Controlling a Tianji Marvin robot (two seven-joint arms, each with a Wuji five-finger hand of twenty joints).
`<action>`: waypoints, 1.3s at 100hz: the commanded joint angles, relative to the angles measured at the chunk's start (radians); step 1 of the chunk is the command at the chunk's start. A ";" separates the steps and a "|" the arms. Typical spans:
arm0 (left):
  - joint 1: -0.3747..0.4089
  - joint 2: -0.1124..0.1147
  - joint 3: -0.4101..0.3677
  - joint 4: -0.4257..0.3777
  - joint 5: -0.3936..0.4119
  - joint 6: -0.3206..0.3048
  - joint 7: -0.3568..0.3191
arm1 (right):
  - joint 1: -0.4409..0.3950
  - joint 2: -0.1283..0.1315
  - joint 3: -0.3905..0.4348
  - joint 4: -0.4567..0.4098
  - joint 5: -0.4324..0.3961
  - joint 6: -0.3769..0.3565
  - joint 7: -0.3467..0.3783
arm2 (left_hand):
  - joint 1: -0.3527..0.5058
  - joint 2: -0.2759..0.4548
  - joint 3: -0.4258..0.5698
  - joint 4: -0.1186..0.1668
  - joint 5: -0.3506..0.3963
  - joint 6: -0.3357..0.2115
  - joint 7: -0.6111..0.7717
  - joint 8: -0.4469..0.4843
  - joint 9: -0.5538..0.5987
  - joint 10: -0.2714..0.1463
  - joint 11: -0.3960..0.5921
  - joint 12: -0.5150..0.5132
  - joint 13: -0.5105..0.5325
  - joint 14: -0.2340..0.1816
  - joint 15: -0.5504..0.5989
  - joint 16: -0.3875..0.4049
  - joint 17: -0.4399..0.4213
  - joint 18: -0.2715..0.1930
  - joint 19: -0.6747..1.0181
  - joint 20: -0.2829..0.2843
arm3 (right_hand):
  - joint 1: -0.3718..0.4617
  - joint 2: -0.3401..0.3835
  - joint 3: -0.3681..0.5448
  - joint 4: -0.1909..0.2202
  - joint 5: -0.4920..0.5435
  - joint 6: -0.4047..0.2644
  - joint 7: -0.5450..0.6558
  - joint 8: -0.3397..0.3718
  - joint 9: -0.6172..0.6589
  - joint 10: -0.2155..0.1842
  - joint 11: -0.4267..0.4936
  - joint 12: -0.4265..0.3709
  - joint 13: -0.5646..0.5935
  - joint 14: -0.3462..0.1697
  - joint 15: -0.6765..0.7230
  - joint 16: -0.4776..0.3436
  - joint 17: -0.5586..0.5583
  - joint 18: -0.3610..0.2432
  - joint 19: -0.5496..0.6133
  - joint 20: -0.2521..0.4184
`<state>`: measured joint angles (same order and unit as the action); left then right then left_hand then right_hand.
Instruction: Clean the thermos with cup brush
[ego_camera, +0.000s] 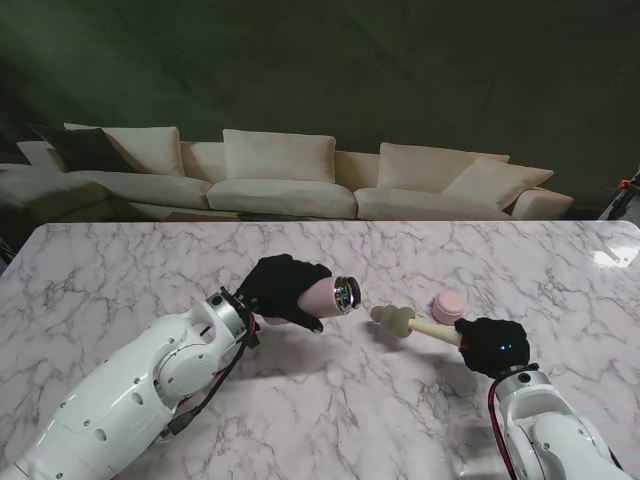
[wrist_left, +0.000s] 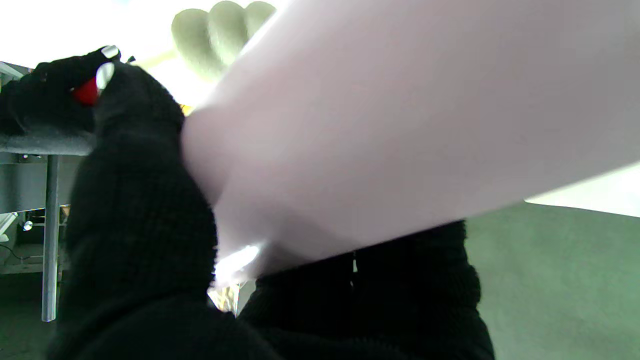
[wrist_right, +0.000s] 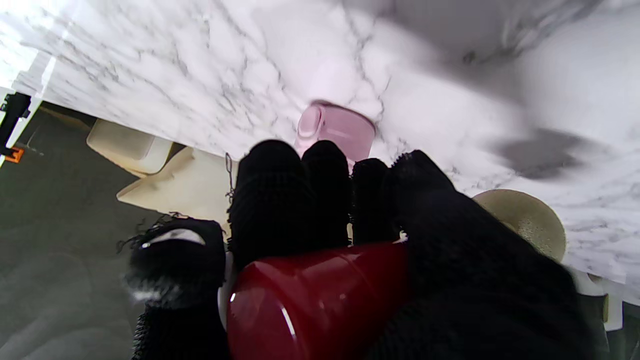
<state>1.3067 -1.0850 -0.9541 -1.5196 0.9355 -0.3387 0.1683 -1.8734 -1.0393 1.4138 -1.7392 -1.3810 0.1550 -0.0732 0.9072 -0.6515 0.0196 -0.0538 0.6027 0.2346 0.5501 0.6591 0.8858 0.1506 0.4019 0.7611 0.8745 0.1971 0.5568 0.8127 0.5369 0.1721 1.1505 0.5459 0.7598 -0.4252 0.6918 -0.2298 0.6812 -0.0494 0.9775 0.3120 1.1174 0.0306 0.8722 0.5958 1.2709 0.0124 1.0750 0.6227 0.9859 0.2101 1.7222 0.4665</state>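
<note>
Thermos (ego_camera: 328, 296), pink, no readable label, lies sideways clamped in the left hand (ego_camera: 280, 287) over the surface (ego_camera: 120, 280). Right hand (ego_camera: 494, 345) grips the brush (ego_camera: 395, 320), head just beside its mouth; lid (ego_camera: 449, 305) nearby.

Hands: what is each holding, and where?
Left hand grips the thermos around its body; right hand grips the brush by its handle end.

You saw a pale pink thermos (ego_camera: 325, 296) with a silver mouth, a cream-handled cup brush (ego_camera: 410, 323) with a greenish-beige head, a pink lid (ego_camera: 449, 305), black-gloved hands, and a white marble table (ego_camera: 120, 270) veined grey.
</note>
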 joint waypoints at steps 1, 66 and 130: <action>0.000 -0.001 -0.001 -0.010 0.002 -0.001 -0.011 | 0.005 -0.002 -0.015 0.028 -0.006 0.021 0.007 | 0.340 0.427 0.482 0.068 0.107 -0.195 0.137 0.024 0.023 -0.100 0.057 0.030 0.072 -0.078 0.172 0.066 0.012 -0.048 0.047 0.018 | 0.119 0.154 0.065 0.032 0.002 -0.086 -0.007 -0.016 -0.027 0.017 -0.023 -0.012 0.028 0.037 -0.011 -0.019 -0.016 0.031 0.006 0.015; 0.004 -0.001 -0.002 -0.016 0.000 0.002 -0.009 | 0.050 0.012 -0.109 0.109 -0.093 0.122 0.103 | 0.340 0.427 0.484 0.070 0.108 -0.193 0.137 0.025 0.023 -0.098 0.058 0.030 0.073 -0.076 0.175 0.067 0.010 -0.045 0.049 0.020 | -0.346 0.057 0.096 0.143 -0.085 -0.023 -0.243 0.096 -0.262 0.026 -0.065 -0.059 -0.203 0.018 -0.135 0.004 -0.193 -0.050 -0.101 0.068; 0.008 -0.001 -0.004 -0.022 0.002 0.002 -0.011 | -0.055 -0.005 0.000 -0.047 -0.103 0.081 0.018 | 0.340 0.427 0.486 0.069 0.110 -0.193 0.137 0.026 0.024 -0.098 0.060 0.030 0.071 -0.074 0.175 0.066 0.008 -0.044 0.050 0.020 | -0.422 0.102 -0.080 0.153 -0.127 -0.015 -0.318 0.119 -0.405 0.056 -0.120 -0.113 -0.409 0.072 -0.254 -0.034 -0.399 -0.024 -0.205 0.108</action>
<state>1.3177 -1.0844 -0.9580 -1.5319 0.9366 -0.3367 0.1684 -1.9070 -1.0448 1.3968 -1.7460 -1.4734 0.2462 -0.0315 0.9072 -0.6515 0.0196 -0.0539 0.6027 0.2346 0.5501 0.6591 0.8858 0.1506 0.4019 0.7611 0.8745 0.1971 0.5568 0.8128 0.5369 0.1721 1.1506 0.5460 0.3269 -0.3565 0.6270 -0.1050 0.5446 -0.0616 0.6740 0.4151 0.7087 0.0629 0.7707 0.4885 0.8669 0.0536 0.8178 0.5968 0.5882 0.1647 1.5155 0.5505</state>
